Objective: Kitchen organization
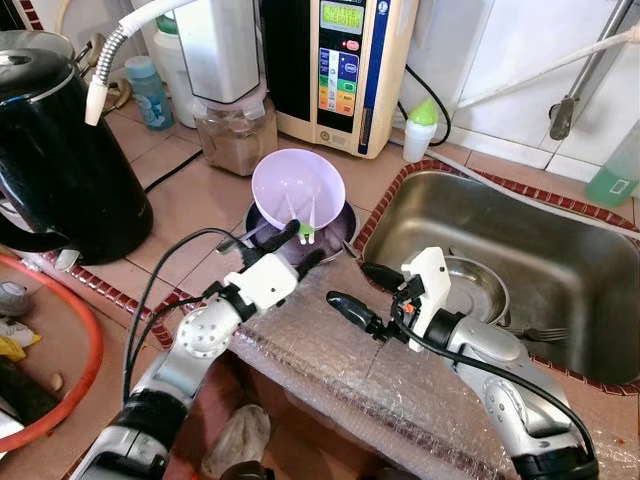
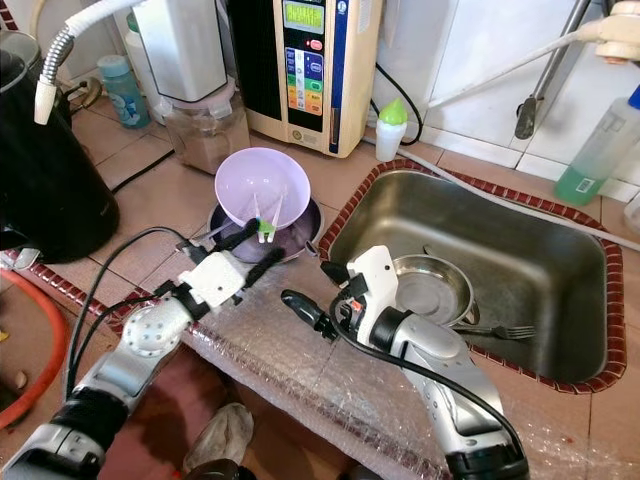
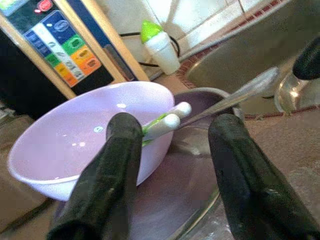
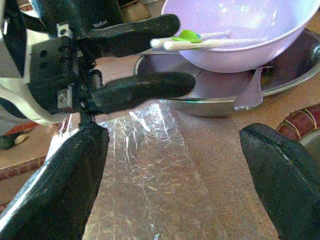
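"Tefal" on the black kettle (image 4: 100, 12)

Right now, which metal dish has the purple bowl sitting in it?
The metal dish on the counter, left of the sink; the purple bowl rests tilted in it. The other metal dish lies inside the sink.

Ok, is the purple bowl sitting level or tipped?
Tipped. The purple bowl leans in the metal dish, its opening facing the left gripper.

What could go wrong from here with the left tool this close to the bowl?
1. The lilac bowl sits tilted in the metal pan; a nudge from the open left tool might tip it over.
2. The white-and-green utensils lean over the bowl's rim between the fingers and might be knocked out.
3. The pan sits beside the sink edge, so a push might slide it in.
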Available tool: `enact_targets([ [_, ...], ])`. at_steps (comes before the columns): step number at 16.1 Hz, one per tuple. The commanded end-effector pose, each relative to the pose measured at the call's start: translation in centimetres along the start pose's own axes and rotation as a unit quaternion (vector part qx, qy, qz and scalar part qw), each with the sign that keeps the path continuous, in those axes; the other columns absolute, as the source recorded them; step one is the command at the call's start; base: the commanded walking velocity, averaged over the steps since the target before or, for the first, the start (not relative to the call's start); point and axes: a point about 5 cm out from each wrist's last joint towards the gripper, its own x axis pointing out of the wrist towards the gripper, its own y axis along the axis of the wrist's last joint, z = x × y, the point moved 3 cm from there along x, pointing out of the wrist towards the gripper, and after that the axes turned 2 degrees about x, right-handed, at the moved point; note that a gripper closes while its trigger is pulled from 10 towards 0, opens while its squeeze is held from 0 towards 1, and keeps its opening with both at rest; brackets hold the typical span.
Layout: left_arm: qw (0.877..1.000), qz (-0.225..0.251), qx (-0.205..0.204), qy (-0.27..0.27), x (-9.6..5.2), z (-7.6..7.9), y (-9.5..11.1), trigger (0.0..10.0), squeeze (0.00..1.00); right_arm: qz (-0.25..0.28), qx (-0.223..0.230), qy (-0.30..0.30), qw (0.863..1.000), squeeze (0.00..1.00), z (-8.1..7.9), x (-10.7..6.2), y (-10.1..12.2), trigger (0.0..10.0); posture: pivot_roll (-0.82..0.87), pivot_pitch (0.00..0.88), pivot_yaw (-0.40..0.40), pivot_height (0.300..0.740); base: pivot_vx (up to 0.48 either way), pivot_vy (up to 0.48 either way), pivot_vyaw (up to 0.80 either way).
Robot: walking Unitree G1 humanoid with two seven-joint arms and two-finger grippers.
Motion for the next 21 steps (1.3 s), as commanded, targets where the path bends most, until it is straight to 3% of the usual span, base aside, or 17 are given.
enact_targets([
  [1,1.0,0.006,0.017,-0.015,0.5,0.4,0.2,10.0,0.4,0.003,-0.008,-0.001,1.0,0.0,-0.1,-0.1,0.4,10.0,-0.12,0.003,0.047,0.74,0.0,0.0,0.0],
  [2,1.0,0.007,0.02,-0.016,0.6,0.5,0.2,10.0,0.0,0.003,-0.009,-0.002,1.0,0.0,-0.1,-0.2,0.4,10.0,-0.12,0.003,0.047,0.74,0.0,0.0,0.0],
  [5,0.999,0.015,0.031,-0.016,1.4,0.4,0.4,10.0,0.0,0.002,-0.01,-0.001,1.0,0.0,-0.2,-0.2,0.4,10.0,-0.13,0.0,0.048,0.74,0.0,0.0,0.0],
  [6,0.999,0.019,0.032,-0.008,1.6,-0.1,0.5,0.0,0.0,0.002,-0.011,-0.001,1.0,0.0,-0.1,-0.2,0.4,10.0,-0.13,0.0,0.047,0.74,0.0,0.0,0.0],
  [11,0.999,0.024,0.046,0.002,1.7,-0.6,0.4,0.0,0.0,0.003,-0.008,0.001,1.0,0.0,-0.3,0.0,0.4,10.0,-0.12,0.001,0.045,0.74,0.0,0.0,0.0],
  [21,0.998,0.035,0.048,-0.012,2.0,0.1,0.5,0.0,0.0,0.006,-0.004,-0.005,1.0,0.0,-0.4,0.0,0.2,10.0,-0.13,0.004,0.054,0.74,0.0,0.0,0.0],
])
